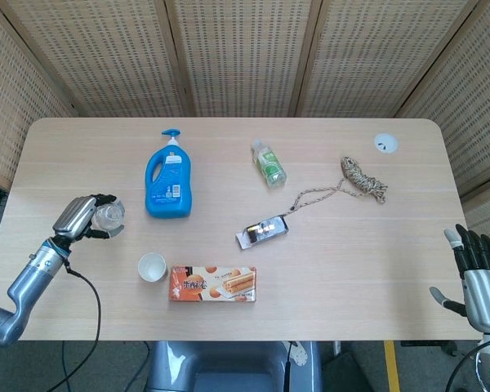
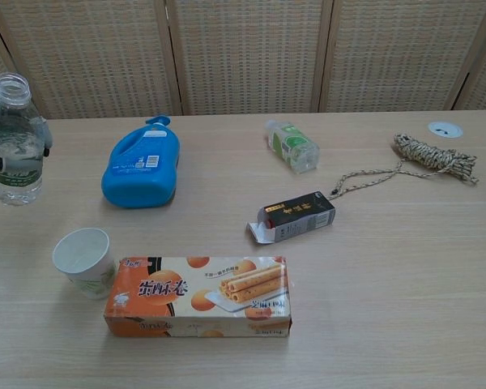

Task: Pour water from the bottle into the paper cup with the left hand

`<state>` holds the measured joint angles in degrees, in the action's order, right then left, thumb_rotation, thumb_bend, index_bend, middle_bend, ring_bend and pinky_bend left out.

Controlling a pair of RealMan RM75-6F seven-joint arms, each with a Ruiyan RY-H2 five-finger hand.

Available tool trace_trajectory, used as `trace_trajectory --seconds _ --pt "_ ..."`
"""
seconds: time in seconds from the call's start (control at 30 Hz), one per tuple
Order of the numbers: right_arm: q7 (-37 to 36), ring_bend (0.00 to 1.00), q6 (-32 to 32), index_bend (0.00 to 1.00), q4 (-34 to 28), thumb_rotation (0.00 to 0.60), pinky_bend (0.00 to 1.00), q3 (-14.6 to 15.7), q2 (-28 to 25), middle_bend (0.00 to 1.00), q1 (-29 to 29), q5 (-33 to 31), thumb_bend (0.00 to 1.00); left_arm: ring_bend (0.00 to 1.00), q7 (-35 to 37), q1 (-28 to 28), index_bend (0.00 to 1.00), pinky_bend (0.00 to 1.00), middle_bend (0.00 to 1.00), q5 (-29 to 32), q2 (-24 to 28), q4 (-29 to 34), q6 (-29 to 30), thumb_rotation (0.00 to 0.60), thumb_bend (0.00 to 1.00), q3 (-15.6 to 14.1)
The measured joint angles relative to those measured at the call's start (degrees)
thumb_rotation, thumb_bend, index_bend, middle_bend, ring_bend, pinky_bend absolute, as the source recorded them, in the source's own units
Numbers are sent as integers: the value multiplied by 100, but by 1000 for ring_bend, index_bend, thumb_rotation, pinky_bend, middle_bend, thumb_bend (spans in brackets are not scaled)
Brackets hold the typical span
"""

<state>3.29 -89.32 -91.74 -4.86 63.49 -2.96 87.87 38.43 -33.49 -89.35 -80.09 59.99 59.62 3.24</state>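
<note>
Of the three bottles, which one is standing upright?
The clear water bottle held by the left robot hand. The blue bottle and small green bottle lie on their sides.

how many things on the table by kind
Bottles: 3 — water bottle, blue detergent bottle, small green-label bottle
Boxes: 2 — wafer roll box, small black box
Paper cup: 1
Rope: 1
Total: 7

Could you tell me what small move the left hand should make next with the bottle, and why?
Probably carry the bottle right and toward the robot until its open mouth is above the paper cup. The left hand holds it upright, off to the cup's left and further back, so tilting now would likely spill onto the table.
</note>
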Motion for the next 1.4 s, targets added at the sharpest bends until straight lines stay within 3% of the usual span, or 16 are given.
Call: trace_trajectory --seconds 0.17,0.6,1.4 --pt "11 0 -11 31 -6 600 0 2 0 0 5 7 0 398 -920 -23 647 493 510 -129 501 462 -182 600 442 -267" --pt "-62 0 -48 31 -15 600 0 2 -30 0 25 20 0 398 -2786 2 653 493 510 -261 520 515 -590 600 441 -732" --pt "-269 0 -83 31 -14 600 0 -17 -109 0 48 11 0 405 -5314 -159 653 496 512 713 534 1249 -1267 600 441 -514"
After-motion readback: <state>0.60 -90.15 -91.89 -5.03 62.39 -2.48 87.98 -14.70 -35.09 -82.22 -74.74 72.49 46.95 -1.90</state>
